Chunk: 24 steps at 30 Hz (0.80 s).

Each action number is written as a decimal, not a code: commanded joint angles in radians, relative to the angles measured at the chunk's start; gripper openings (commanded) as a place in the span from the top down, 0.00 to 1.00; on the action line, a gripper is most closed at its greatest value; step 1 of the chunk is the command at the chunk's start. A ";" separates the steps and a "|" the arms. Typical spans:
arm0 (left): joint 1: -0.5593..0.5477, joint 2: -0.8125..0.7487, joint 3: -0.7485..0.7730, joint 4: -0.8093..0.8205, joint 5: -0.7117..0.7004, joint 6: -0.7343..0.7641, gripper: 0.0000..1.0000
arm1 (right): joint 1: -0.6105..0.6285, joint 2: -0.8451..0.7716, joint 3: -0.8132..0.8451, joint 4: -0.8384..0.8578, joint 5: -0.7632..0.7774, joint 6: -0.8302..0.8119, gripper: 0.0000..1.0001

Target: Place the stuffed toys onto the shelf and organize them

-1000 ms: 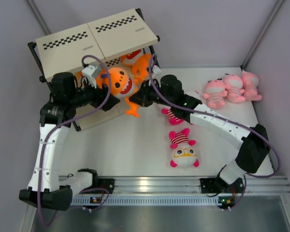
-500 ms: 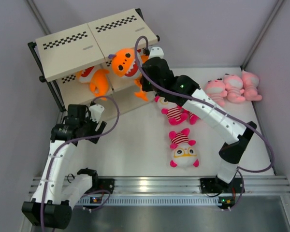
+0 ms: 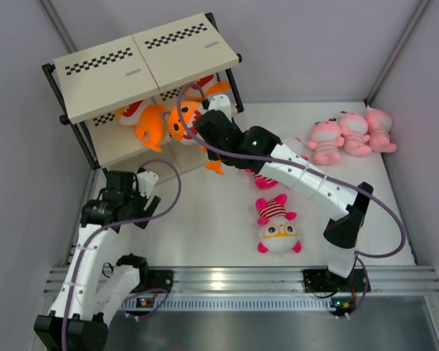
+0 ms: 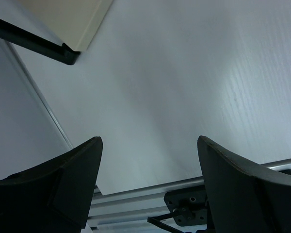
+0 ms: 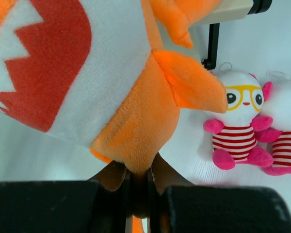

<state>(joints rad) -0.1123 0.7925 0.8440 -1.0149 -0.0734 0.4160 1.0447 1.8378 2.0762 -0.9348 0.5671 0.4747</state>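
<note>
Orange stuffed toy [image 5: 111, 82] — clenched by its lower seam in the right gripper [image 5: 139, 179], directly ahead of it — has not yet advanced under the top board of the shelf [image 3: 146, 58], so release is not judged yet; the left gripper [image 4: 148, 160], open-jawed and empty, has retreated.

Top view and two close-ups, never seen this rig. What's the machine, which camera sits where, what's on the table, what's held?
Two robot arms are bolted at the table's near edge. The wide picture comes from a fixed camera above and behind them; each close-up comes from a camera on one wrist. The left pincer is open and empty over bare table. The right pincer is shut on an orange toy, holding it at the shelf, where two more orange toys sit. On the table lie three pink toys and white-headed striped toys.
</note>
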 commanded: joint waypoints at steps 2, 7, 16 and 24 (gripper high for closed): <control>-0.018 -0.029 -0.034 0.042 -0.032 -0.023 0.15 | -0.003 0.023 0.088 0.079 0.059 0.019 1.00; -0.029 -0.070 -0.059 0.047 -0.058 -0.026 0.15 | -0.022 0.110 0.102 0.242 0.045 0.056 1.00; -0.047 -0.076 -0.060 0.050 -0.008 -0.039 0.15 | -0.025 0.225 0.222 0.395 0.102 0.134 1.00; -0.066 -0.078 -0.065 0.052 -0.034 -0.048 0.15 | -0.023 0.291 0.237 0.546 0.250 0.215 1.00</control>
<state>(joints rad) -0.1707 0.7200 0.7837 -0.9951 -0.0990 0.3908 1.0294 2.0987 2.2436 -0.5358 0.7296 0.6323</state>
